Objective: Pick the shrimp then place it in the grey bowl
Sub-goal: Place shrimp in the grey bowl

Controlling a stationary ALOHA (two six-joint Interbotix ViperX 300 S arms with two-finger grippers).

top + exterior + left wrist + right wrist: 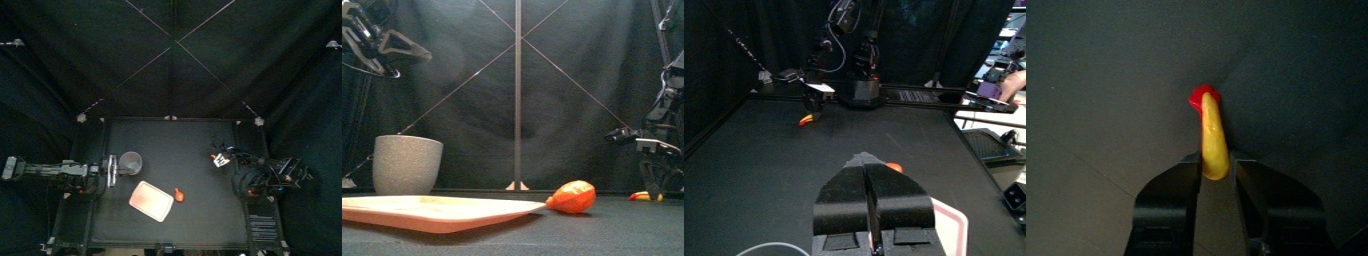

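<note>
Keep the whole move low over the table (pixel 201 225) and do it with one arm. Leave the left gripper (pixel 871 195) parked at the left side, jaws pressed together, since it seems unneeded. Use the right gripper (pixel 1219 163), which hangs at the right rear with jaws slightly apart and nothing held. Watch the pink tray (pixel 144 203) at front left and come down clear of its rim. Count on the grey cup (pixel 131 160) behind the tray being tall, so lift high before crossing to its mouth. Aim for the shrimp (pixel 179 194), orange, lying just beside the tray's right edge. Spread the jaws wider, straddle its narrow width and close gently, as it probably rolls. Ignore the yellow toy (pixel 1212 125) with a red tip, directly beneath the right gripper.
</note>
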